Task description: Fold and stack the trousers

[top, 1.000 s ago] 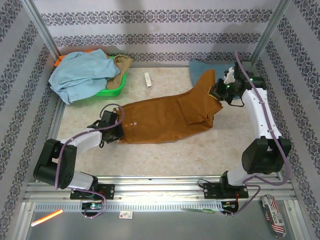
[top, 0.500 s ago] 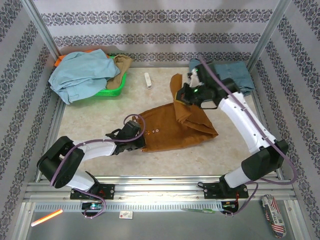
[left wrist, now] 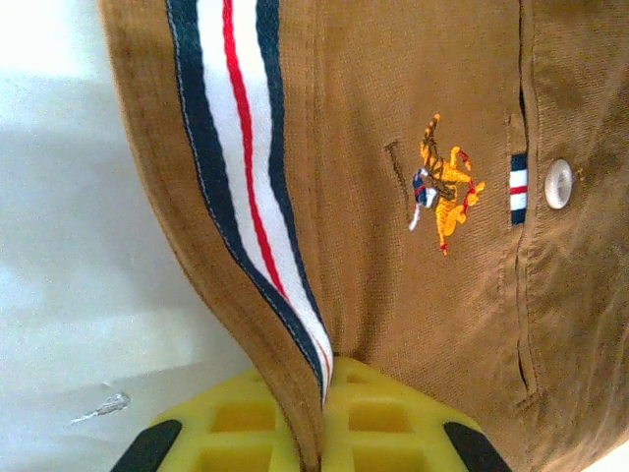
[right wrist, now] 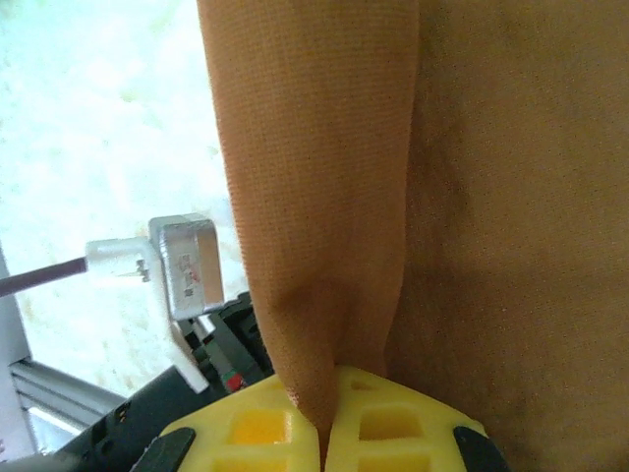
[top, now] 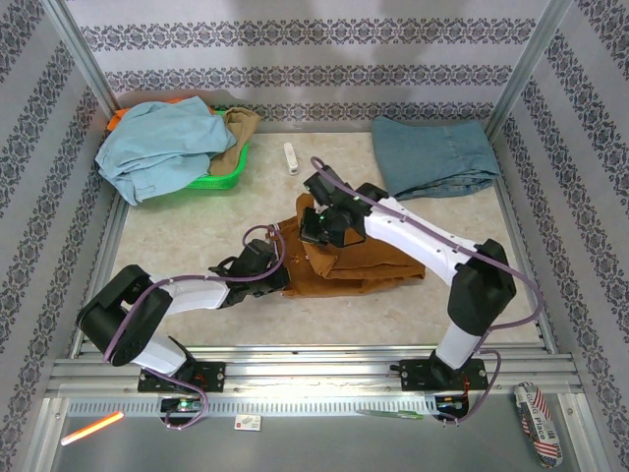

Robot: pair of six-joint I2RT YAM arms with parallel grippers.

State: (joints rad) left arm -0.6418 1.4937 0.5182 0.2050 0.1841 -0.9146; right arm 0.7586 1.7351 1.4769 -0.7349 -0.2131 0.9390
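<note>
The rust-brown trousers (top: 359, 265) lie bunched and folded over in the middle of the table. My left gripper (top: 280, 276) is at their left end, shut on the waistband edge. In the left wrist view the yellow fingers (left wrist: 388, 428) pinch that edge beside the white, red and navy striped lining (left wrist: 241, 147), with a white button (left wrist: 558, 184) at the right. My right gripper (top: 313, 232) reaches across from the right and hangs just above the left end, shut on a fold of the trouser leg (right wrist: 314, 197) between its yellow fingers (right wrist: 393, 433).
A green basket (top: 224, 177) holding a pale blue garment (top: 157, 143) sits at the back left. A faded denim piece (top: 437, 157) lies at the back right. A small white object (top: 290, 157) lies behind the trousers. Metal frame posts stand at the corners.
My right gripper has swept the trouser leg from the back right over to the left, doubling the trousers over. My left gripper slid right with the waistband, then stayed put.
</note>
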